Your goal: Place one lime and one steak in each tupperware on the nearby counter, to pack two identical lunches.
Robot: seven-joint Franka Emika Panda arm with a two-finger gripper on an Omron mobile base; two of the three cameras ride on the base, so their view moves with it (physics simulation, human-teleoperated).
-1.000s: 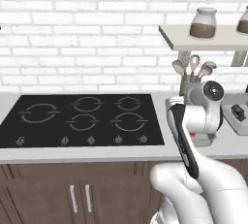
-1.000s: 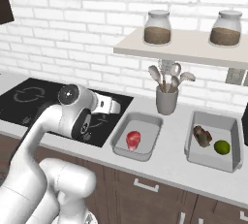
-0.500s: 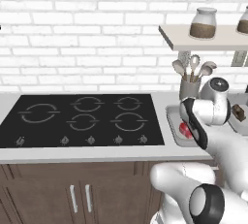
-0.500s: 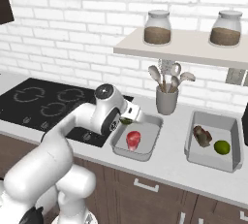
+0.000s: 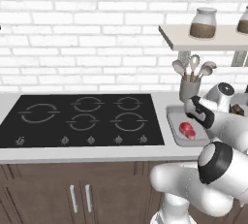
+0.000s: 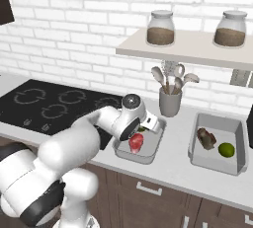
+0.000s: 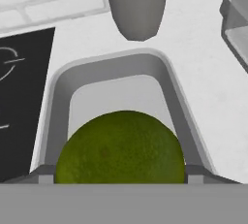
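My gripper [image 6: 147, 125] hangs over the left tupperware [image 6: 155, 145], shut on a lime [image 7: 121, 145]. In the hand view that green ball sits low between the fingertips, with the tray's grey rim [image 7: 58, 102] curving round behind it. A red-pink steak [image 6: 136, 143] lies in this tray, also visible from the left base [image 5: 187, 130]. The right tupperware [image 6: 197, 158] holds a dark brown steak [image 6: 206, 138] and a second lime [image 6: 226, 149]. Both trays stand on the pale counter [image 6: 173, 170].
A grey utensil cup [image 6: 169, 103] with spoons stands just behind the left tray. The black cooktop [image 6: 49, 103] lies to its left. A wall shelf [image 6: 197, 49] with two jars hangs above. Something black [image 6: 250, 123] sits at the right edge.
The arm has swung right, from beside the cooktop to above the left tupperware, carrying the lime. The jaws have kept the same width.
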